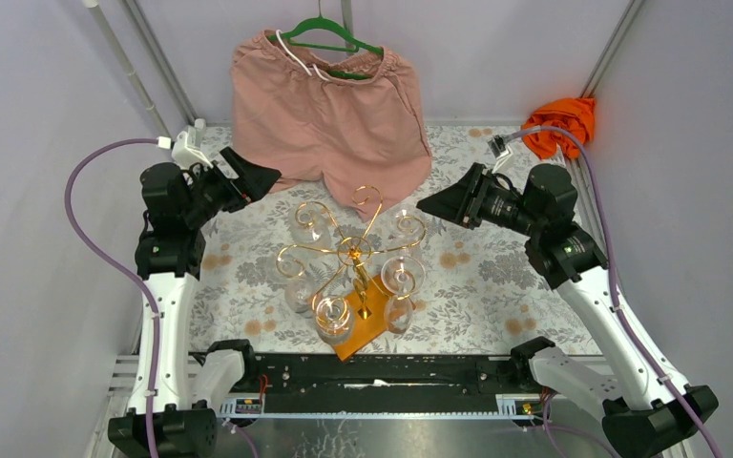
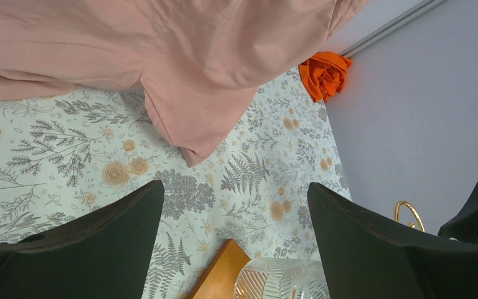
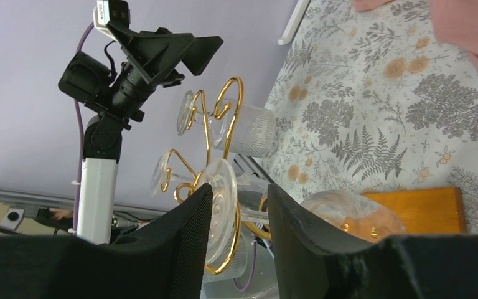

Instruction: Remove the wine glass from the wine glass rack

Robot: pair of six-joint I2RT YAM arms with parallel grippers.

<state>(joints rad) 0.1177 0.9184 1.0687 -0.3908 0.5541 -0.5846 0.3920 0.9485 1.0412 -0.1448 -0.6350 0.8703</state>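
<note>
- The right gripper (image 1: 427,204) is partly open and closing: its two black fingers (image 3: 180,249) stand a narrow gap apart with nothing clamped between them. It is raised above the table and points at the upper right side of the rack.
- In the right wrist view, the round foot of a clear ribbed wine glass (image 3: 222,199) shows in that gap, just past the fingertips. Its stem runs on behind one finger. Whether either finger touches the glass cannot be told.
- From above, this wine glass hangs just beside the right gripper's tip, on the scroll arm nearest to it.
- The wine glass rack (image 1: 353,250) is a gold metal stand with a central post and curled scroll arms. It stands mid-table between the two arms, set in a rectangular orange-brown wooden base (image 1: 363,326) that reaches toward the near edge.
- Several other clear glasses (image 1: 332,315) hang bowl-down from the remaining scroll arms around the post.
- The left gripper (image 2: 234,189) is spread wide and holds nothing. It is raised near the rack's upper left side. One ribbed glass bowl and a corner of the wooden base show at the bottom edge of its wrist view.
- The floral-printed table (image 1: 496,277) carries the rack.
- At the back, salmon-pink fabric shorts (image 1: 329,114) hang from a green plastic hanger (image 1: 329,34), their hem reaching the table behind the rack.
- A crumpled orange cloth (image 1: 560,124) lies in the far right corner.
</note>
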